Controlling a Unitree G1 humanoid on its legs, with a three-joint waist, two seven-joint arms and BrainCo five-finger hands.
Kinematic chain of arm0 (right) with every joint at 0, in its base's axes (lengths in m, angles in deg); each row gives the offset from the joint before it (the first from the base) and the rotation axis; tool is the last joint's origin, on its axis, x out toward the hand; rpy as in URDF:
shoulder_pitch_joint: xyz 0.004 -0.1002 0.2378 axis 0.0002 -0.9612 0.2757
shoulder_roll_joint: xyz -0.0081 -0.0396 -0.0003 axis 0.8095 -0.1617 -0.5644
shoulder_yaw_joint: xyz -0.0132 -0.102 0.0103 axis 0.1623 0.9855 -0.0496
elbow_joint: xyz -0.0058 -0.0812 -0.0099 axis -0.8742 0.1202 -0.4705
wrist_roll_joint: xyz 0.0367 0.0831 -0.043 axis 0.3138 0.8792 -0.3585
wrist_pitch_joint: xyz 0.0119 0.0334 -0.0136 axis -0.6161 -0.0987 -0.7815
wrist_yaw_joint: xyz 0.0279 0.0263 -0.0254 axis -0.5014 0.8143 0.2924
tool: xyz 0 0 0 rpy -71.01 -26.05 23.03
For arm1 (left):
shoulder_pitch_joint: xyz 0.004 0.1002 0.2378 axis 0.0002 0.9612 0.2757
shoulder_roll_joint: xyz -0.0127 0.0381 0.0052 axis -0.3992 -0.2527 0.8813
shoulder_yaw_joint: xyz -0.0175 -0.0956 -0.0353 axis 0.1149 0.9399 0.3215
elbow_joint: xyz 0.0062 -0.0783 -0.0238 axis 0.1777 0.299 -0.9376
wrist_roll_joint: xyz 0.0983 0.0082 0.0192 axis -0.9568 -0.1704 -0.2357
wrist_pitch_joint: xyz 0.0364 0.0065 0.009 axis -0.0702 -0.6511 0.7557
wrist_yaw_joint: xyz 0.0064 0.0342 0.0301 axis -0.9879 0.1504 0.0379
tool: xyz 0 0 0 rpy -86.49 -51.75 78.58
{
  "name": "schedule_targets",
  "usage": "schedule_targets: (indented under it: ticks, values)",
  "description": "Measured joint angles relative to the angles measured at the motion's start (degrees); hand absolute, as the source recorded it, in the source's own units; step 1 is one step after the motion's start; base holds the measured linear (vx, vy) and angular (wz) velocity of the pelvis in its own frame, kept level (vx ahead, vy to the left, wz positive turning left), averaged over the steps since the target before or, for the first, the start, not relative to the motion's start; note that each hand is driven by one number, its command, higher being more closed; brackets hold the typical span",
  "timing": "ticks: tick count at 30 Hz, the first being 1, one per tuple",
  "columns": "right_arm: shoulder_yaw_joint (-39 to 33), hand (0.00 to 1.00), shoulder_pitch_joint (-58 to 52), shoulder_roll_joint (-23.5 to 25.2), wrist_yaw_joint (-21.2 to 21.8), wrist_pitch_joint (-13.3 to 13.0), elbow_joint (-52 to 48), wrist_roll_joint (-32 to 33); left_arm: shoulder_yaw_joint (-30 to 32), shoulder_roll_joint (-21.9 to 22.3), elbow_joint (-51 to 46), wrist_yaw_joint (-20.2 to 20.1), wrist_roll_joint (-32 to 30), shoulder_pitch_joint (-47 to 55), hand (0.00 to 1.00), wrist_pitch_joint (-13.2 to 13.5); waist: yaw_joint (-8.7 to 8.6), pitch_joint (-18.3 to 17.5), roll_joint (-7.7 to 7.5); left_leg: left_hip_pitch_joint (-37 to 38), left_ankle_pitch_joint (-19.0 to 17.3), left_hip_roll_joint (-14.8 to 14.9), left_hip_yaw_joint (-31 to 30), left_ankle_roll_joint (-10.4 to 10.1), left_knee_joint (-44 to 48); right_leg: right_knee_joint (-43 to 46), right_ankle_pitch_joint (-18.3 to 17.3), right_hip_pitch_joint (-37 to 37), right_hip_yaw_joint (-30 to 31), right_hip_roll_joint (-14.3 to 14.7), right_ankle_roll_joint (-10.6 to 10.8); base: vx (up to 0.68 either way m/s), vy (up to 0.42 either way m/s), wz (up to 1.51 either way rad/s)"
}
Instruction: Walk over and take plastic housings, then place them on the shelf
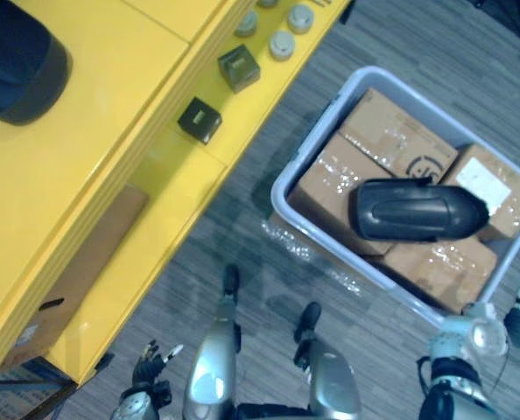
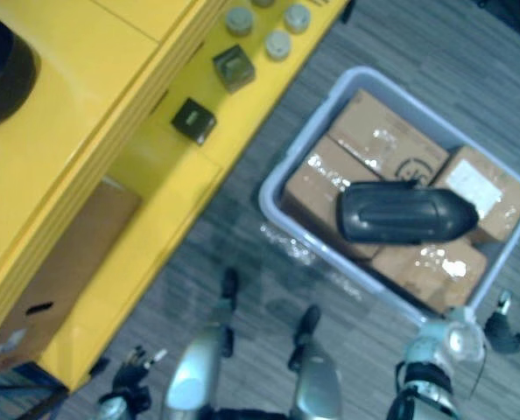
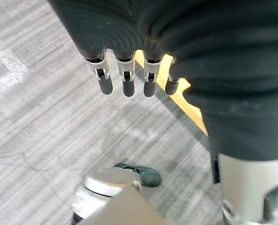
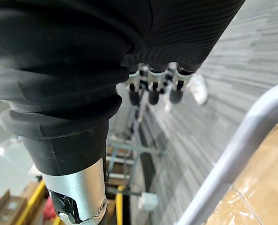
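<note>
Left hand (image 3: 125,80): we hang it loose, empty.
Right hand (image 4: 151,91): likewise loose, empty.
Housing (image 1: 418,210): ahead of our right hand, atop boxes (image 1: 387,131) in bin (image 1: 330,112).
Shelf (image 1: 111,131): ahead of our left hand.

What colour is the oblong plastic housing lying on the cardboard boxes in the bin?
The oblong plastic housing is black; clearest in the left eye view.

A pale grey plastic tub (image 1: 280,188) stands on the grey striped floor (image 1: 391,44), packed with taped brown cardboard boxes (image 1: 391,131). Two small dark cubes (image 1: 239,68) sit near round grey discs (image 1: 282,44).
</note>
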Motion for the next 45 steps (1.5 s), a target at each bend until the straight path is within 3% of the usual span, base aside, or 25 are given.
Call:
schedule_targets:
  ticks: [8,13,23,28,35,41,45]
  values:
    - [0.7,0.00,4.3,-4.6,4.5,-2.7,1.0,-0.2,-0.9,0.1,1.1,-1.2,1.7,-0.8,0.00,2.3,0.04,0.5,1.46,-2.3,1.2,-0.4,-0.8,1.0,0.1,1.0,-0.5,-2.4,-0.1,-0.2,-0.6,0.03,-0.005,0.05]
    - [2.3,0.00,5.4,-7.4,10.0,-4.9,-0.2,-0.1,-2.4,0.5,1.2,-1.2,1.8,-0.8,0.00,3.7,0.15,0.7,2.25,-4.2,0.6,-0.9,-1.6,1.1,3.2,1.4,-0.6,-3.0,0.1,-0.5,-0.7,0.02,0.001,0.04]
    - [2.9,0.00,5.0,-7.5,15.2,-5.0,-1.3,0.1,-2.9,2.1,2.6,-1.9,2.2,-0.8,0.00,4.3,-0.25,0.8,3.73,-6.2,0.2,-0.7,-2.6,0.6,5.1,4.1,-2.0,-5.2,0.3,-1.1,-0.8,-0.05,-0.009,0.02]
    - [3.5,0.00,5.5,-10.6,17.4,-4.6,-0.8,1.8,-3.0,2.0,2.8,-2.3,2.2,-0.8,0.00,4.3,-0.24,0.8,3.97,-7.2,0.3,-0.8,-2.7,0.8,5.1,5.6,-2.2,-6.7,0.5,-1.2,-0.8,0.00,0.000,0.00]
    - [3.4,0.00,7.8,-12.2,20.1,-3.5,3.4,14.2,-4.6,2.1,2.8,-2.4,2.2,-0.8,0.00,4.4,-0.26,0.7,4.33,-7.9,0.6,-0.7,-2.6,1.1,6.4,5.6,-1.9,-7.1,0.7,-1.1,-0.5,0.01,-0.007,-0.01]
    - [3.5,0.00,11.5,-12.3,20.1,-1.9,4.1,15.7,-4.9,3.9,3.0,-2.4,2.3,-1.1,0.00,4.8,-0.21,0.7,6.60,-7.5,-0.1,-0.1,-0.8,0.7,7.7,4.8,-0.8,-7.4,3.3,-0.8,-0.3,-0.03,-0.010,-0.20]
    - [5.2,0.00,13.3,-14.1,20.0,0.5,6.8,15.7,-7.2,4.6,3.1,-2.9,4.4,-2.4,0.00,4.7,-0.24,0.8,8.09,-7.4,-0.7,0.2,0.5,1.0,7.7,4.7,-0.2,-8.2,4.5,-0.9,-0.7,-0.05,0.005,-0.22]
